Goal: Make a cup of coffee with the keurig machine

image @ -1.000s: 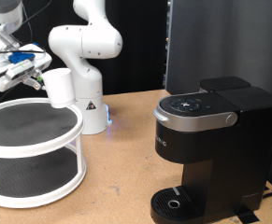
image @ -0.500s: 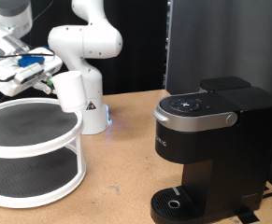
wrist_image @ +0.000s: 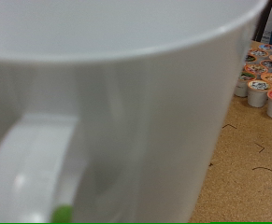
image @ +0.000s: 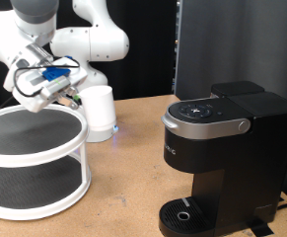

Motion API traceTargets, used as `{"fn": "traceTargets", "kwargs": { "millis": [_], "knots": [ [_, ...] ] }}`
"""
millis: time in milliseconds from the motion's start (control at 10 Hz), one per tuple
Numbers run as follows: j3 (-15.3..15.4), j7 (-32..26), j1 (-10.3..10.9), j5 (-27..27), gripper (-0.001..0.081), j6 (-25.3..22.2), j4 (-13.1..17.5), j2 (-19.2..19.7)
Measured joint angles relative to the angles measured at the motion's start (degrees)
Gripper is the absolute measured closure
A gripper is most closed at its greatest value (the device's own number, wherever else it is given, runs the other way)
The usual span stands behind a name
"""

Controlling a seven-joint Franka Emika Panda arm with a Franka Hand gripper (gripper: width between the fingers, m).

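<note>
Cup (image: 100,111) in gripper (image: 74,96), above table (image: 133,168)

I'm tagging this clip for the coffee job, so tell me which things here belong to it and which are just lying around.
Belonging to the job:
- the cup, carried in the air by the gripper
- the keurig machine, lid shut

Just lying about:
- two-tier round shelf
- coffee pods standing on the table

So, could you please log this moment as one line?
gripper: holding cup aloft | keurig machine: lid shut, drip base bare
</note>
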Motion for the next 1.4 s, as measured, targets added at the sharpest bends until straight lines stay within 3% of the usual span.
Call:
{"fn": "traceTargets", "kwargs": {
  "millis": [400, 1000, 1400],
  "knots": [
    [3.4, -0.1, 3.1, 5.6, 0.0736, 2.3, 0.0, 1.1],
    [4.7, 0.3, 3.3, 5.7, 0.0736, 2.7, 0.2, 1.6],
    [6.4, -0.7, 3.7, 6.3, 0.0736, 7.0, 0.1, 4.5]
  ]
}}
